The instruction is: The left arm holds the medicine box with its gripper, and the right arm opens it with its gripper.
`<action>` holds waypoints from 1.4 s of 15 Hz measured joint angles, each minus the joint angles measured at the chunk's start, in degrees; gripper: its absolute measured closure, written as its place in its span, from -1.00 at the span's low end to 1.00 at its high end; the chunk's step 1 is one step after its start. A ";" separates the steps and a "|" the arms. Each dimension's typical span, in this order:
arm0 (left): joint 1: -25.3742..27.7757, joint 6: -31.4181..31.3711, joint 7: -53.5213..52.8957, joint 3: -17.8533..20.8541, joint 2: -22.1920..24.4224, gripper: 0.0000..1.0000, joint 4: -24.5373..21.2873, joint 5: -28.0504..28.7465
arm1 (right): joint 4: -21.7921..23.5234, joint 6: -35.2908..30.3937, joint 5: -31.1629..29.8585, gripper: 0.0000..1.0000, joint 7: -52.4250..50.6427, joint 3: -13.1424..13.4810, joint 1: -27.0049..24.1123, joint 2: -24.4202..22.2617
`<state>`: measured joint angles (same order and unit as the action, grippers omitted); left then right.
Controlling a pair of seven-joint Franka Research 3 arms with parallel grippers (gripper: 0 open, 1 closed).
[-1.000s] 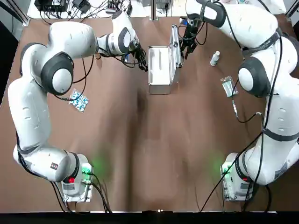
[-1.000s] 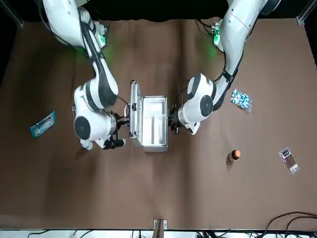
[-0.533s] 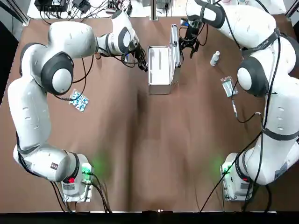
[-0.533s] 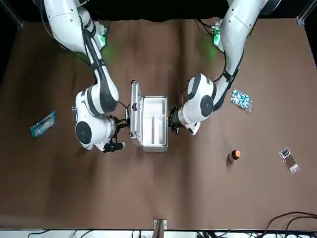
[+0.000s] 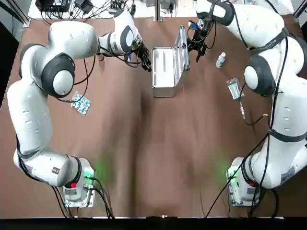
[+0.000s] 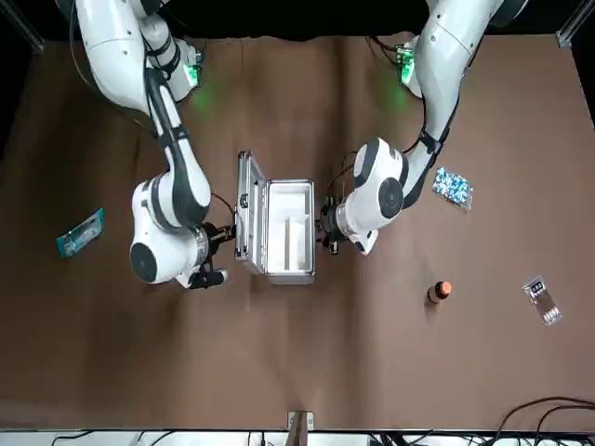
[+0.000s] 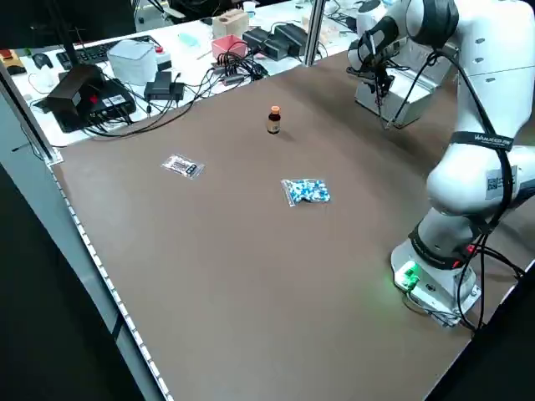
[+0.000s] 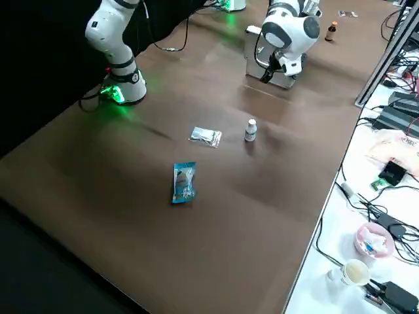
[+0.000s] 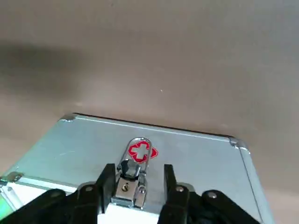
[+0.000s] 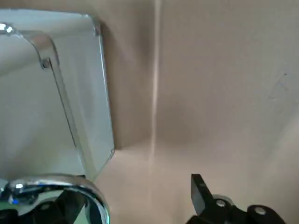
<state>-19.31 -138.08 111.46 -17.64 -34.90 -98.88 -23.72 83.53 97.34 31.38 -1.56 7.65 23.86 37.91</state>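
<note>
Top: the medicine box [image 5: 163, 72] stands open on the worktop [image 5: 153, 143], between the two end effectors. The left end effector [image 5: 146, 63] touches its front wall. The right end effector [image 5: 197, 45] is just beside the outer face of the lid [image 5: 181, 45] and is not gripping it. A small bottle [image 5: 220, 59] sits near the right end effector on the side away from the box.

Front: the lid leans back past upright, away from the box base and toward the right end effector.

Side views: both end effectors are at the box; nothing more can be read.

Left wrist: the fingers [image 9: 106, 179] sit on either side of the latch [image 9: 133, 182], under the red cross. This reads as clamped on the box.

Right wrist: the fingers [image 10: 202, 193] are spread wide with nothing gripped between them. The chrome carry handle [image 10: 56, 186] loops around one of them.

Step in hand looks like finishing the opening and letting go. The left clamp should stay steady so the base doesn't slide. If the right nudges the lid again, it should follow the hinge arc, not drag sideways. It should back straight off so nothing snags the handle and swings the lid shut.

Versus a second ago: the lid was about upright and now tilts farther back. The right end effector has moved outward from it, and the elbow of that arm has shifted. The box base and the left end effector are unchanged.
</note>
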 joint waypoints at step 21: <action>15.38 25.32 -14.20 0.15 7.37 -1.00 10.36 21.95 | -14.51 -22.43 -1.99 -0.97 -7.27 9.46 -12.45 -8.35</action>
<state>-3.93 -112.76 97.26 -17.50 -27.53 -88.51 -1.77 69.02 74.91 29.39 -8.83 17.11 11.41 29.57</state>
